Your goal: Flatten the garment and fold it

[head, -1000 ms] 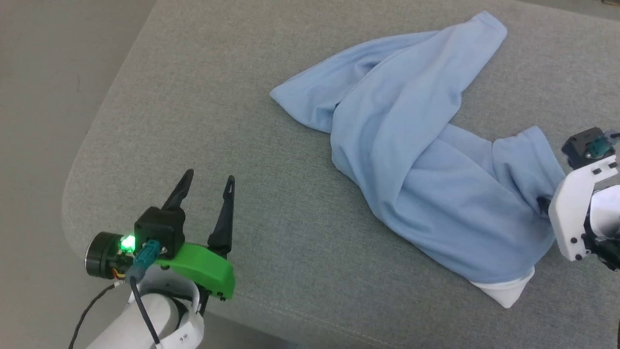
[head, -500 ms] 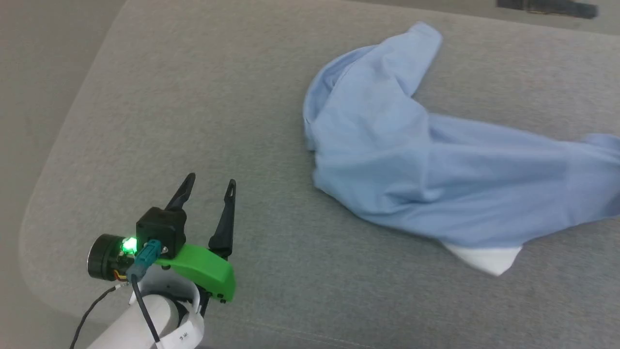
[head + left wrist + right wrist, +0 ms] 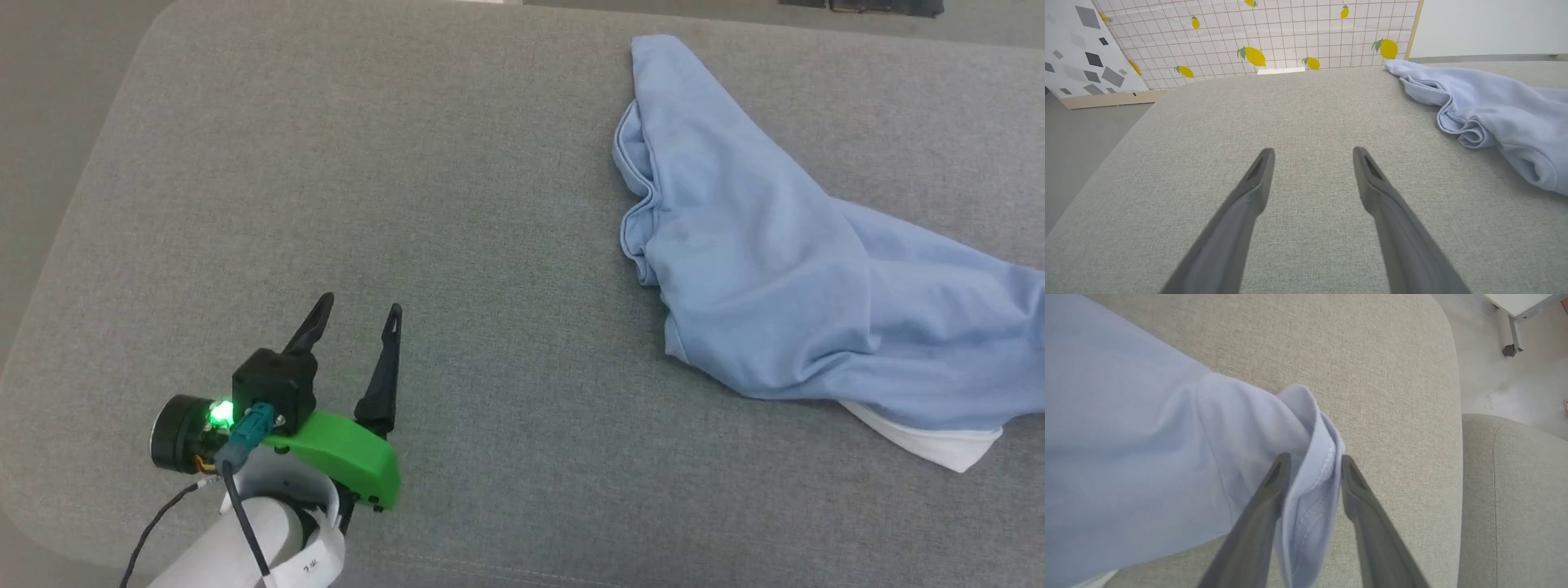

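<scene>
Head view: the left claw (image 3: 361,304) hovers over the near left part of the grey upholstered bench (image 3: 408,163), its two dark fingers spread wide and holding nothing. The garment (image 3: 775,278) lies well apart from it, on the right side of the bench. It is a light blue, rumpled heap, running from a narrow end at the far edge down to the right border of the view. A white edge (image 3: 939,445) pokes out from under its near side.

Left wrist view: the left claw (image 3: 1312,151) is released, with bare bench (image 3: 1290,106) fabric between its fingers. The garment (image 3: 1494,110) sits off to the right, its near edge rolled into soft folds. A lemon-print panel (image 3: 1290,32) stands behind the bench.

Right wrist view: the right claw (image 3: 1315,456) straddles a stitched hem of the garment (image 3: 1147,437), a bunched fold filling the gap between the part-closed fingers. They do not pinch the cloth but merely flank it. The rest of the blue fabric spreads left, over the bench (image 3: 1392,375).
</scene>
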Robot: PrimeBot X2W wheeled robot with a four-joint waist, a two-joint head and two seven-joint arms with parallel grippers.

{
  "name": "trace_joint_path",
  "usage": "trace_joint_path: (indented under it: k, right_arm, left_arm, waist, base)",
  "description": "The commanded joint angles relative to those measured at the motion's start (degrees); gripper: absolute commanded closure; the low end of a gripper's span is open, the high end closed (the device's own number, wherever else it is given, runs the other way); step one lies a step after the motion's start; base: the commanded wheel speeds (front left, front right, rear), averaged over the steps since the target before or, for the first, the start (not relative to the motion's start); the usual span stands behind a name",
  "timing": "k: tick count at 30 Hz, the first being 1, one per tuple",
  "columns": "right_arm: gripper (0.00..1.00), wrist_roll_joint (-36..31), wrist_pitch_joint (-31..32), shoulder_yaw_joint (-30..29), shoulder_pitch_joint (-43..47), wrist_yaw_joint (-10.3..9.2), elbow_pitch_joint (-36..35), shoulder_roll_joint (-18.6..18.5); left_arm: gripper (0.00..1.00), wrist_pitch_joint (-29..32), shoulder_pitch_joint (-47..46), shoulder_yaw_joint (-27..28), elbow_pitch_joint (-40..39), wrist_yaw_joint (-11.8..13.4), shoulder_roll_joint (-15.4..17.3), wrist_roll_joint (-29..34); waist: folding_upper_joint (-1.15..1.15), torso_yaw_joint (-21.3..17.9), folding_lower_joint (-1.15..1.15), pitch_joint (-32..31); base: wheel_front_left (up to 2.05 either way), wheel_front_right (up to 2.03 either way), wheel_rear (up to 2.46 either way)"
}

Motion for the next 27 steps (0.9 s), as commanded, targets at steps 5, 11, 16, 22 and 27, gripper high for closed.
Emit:
trace_joint_path:
  k: [5,11,16,22,27]
  right_arm:
    - [0.0,1.8,-8.2,1.5,-1.9,-0.1,-4.3,4.0]
    - [0.0,6.2,-18.0,4.4,-1.3,-0.1,-13.0,7.9]
    - [0.0,7.1,-26.7,4.2,3.7,-0.1,-20.1,12.8]
    - [0.0,4.1,-33.0,0.9,11.8,-0.1,-25.8,22.4]
    - [0.0,-0.9,-33.7,-3.8,16.2,-0.1,-28.5,29.8]
  left_arm:
    - [0.0,0.3,-0.3,0.5,-0.2,0.1,0.6,-1.2]
    - [0.0,0.3,0.3,1.1,-0.8,0.4,0.4,-2.6]
    - [0.0,0.5,1.1,1.2,-1.2,0.6,0.1,-3.5]
    - [0.0,1.3,2.1,0.4,-1.7,-0.2,0.2,-4.6]
    - [0.0,5.7,0.8,-0.8,-3.6,-2.2,0.6,-6.6]
  waist:
    - [0.0,-1.5,0.0,-2.2]
    - [0.0,-3.7,0.0,-4.8]
    - [0.0,-5.4,0.0,-6.2]
    - [0.0,-7.4,0.0,-6.9]
    - [0.0,-9.3,0.0,-5.7]
  base:
    - [0.0,0.0,0.0]
    - [0.0,0.0,0.0]
    - [0.0,0.0,0.0]
    - [0.0,0.0,0.0]
    - [0.0,0.0,0.0]
